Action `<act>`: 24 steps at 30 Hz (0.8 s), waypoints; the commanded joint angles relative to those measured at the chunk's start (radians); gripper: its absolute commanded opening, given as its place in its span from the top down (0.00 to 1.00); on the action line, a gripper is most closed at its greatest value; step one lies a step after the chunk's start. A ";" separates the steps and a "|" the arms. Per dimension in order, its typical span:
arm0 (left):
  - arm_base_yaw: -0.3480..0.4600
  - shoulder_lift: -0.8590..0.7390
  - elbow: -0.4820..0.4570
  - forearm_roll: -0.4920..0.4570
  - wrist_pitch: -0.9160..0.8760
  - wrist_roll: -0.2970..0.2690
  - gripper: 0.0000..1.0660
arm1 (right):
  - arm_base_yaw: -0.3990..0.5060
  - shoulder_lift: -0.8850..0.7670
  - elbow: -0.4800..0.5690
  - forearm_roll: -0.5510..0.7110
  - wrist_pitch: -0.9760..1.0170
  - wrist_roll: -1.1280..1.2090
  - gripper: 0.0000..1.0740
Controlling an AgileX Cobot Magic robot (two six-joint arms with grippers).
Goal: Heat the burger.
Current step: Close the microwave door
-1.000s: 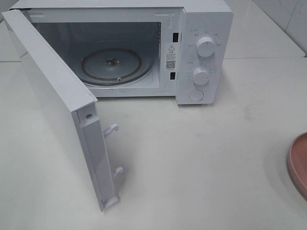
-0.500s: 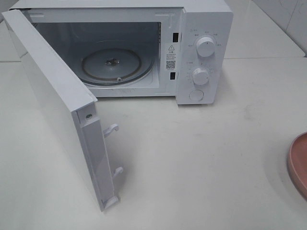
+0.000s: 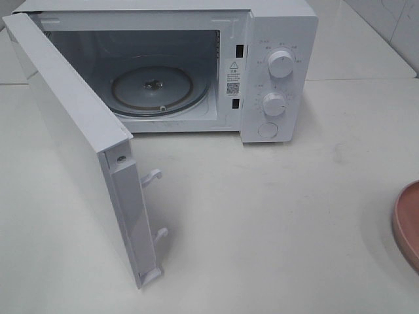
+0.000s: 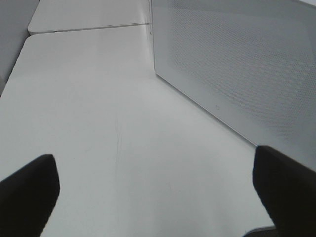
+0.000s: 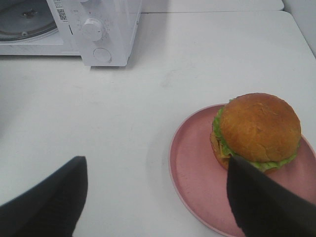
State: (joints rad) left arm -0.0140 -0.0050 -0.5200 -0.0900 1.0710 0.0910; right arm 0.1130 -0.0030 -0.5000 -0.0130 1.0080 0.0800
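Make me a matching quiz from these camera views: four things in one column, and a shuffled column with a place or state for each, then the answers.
Things:
1. burger
2. microwave door
3. glass turntable
4. left end effector

Places or states:
A. swung wide open
B. inside the microwave, nothing on it
C. on the pink plate
D. open over bare table, holding nothing

Pairs: 1-C, 2-A, 3-B, 4-D
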 commanded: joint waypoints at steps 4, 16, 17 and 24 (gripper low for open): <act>0.004 -0.006 0.002 -0.012 -0.002 -0.005 0.05 | -0.008 -0.030 0.002 0.002 -0.011 -0.008 0.29; 0.004 0.028 -0.027 -0.017 -0.054 -0.005 0.12 | -0.008 -0.030 0.002 0.002 -0.011 -0.008 0.29; 0.004 0.059 -0.027 -0.017 -0.077 -0.005 0.17 | -0.008 -0.030 0.002 0.002 -0.011 -0.008 0.29; 0.004 0.160 -0.027 -0.017 -0.167 -0.005 0.47 | -0.008 -0.030 0.002 0.002 -0.011 -0.008 0.29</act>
State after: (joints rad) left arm -0.0140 0.1530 -0.5400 -0.0990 0.9320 0.0910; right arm 0.1130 -0.0030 -0.5000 -0.0130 1.0080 0.0800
